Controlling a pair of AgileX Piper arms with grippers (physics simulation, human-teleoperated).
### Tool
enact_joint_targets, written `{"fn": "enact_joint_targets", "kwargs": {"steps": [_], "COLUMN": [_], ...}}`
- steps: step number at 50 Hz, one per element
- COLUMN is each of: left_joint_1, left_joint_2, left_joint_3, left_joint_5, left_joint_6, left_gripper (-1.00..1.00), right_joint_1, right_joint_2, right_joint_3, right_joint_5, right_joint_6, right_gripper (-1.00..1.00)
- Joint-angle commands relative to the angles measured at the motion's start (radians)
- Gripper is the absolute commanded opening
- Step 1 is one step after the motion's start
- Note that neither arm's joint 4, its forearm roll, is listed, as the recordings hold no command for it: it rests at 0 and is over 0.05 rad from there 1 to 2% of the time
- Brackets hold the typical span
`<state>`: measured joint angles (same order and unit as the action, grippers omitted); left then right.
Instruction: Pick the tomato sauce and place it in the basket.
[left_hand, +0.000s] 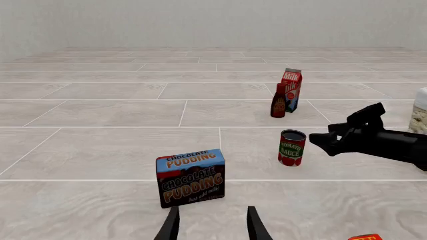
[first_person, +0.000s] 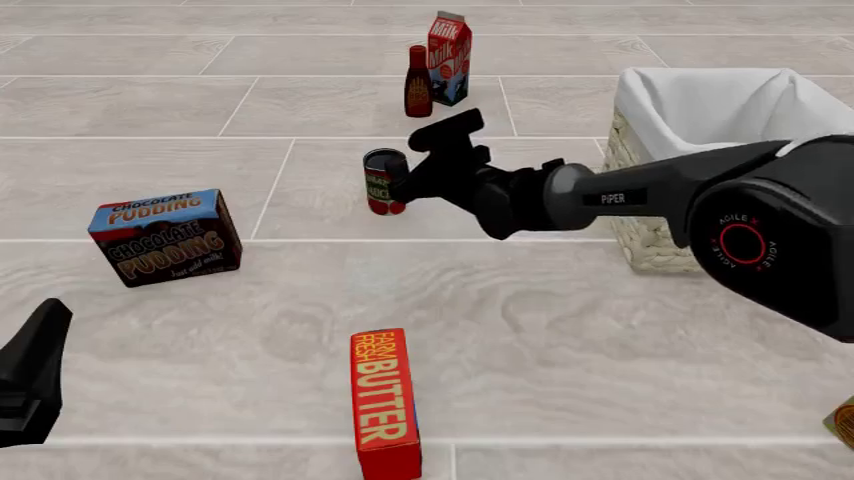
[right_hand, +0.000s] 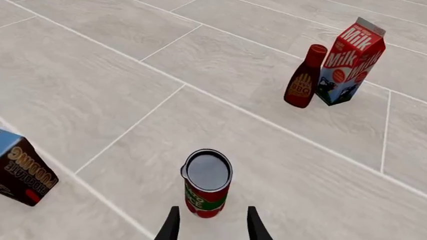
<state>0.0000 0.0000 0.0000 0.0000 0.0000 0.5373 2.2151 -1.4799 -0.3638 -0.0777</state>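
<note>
The tomato sauce (first_person: 384, 181) is a small red-labelled can with a grey top, standing upright on the tiled floor. My right gripper (first_person: 422, 160) is open just to the right of it. In the right wrist view the tomato sauce (right_hand: 207, 182) stands right at the gripper (right_hand: 211, 222), with a fingertip on each side and a gap to both. The basket (first_person: 643, 235), wicker with a white lining, stands at the right behind the right arm. My left gripper (left_hand: 212, 221) is open and empty, low at the front left, near the pudding box.
A chocolate pudding box (first_person: 164, 236) lies at the left. A butter pack (first_person: 383, 403) lies at the front centre. A BBQ bottle (first_person: 418, 83) and a milk carton (first_person: 450, 45) stand beyond the can.
</note>
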Motion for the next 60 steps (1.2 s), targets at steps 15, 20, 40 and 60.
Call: {"fn": "enact_joint_targets", "kwargs": {"steps": [15,20,40,60], "left_joint_1": [0.000,0.000,0.000,0.000], "left_joint_2": [0.000,0.000,0.000,0.000], "left_joint_3": [0.000,0.000,0.000,0.000], "left_joint_5": [0.000,0.000,0.000,0.000], "left_joint_6": [0.000,0.000,0.000,0.000], "left_gripper": [1.00,1.00,1.00,1.00], "right_joint_1": [-0.003,-0.002,0.002,0.007], "right_joint_2": [0.055,0.067,0.106,0.141], "right_joint_3": [-0.078,-0.092,-0.153,-0.195], "right_joint_5": [0.031,0.036,0.064,0.078], "right_joint_6": [0.005,0.005,0.007,0.014], "right_gripper": [1.00,1.00,1.00,1.00]}}
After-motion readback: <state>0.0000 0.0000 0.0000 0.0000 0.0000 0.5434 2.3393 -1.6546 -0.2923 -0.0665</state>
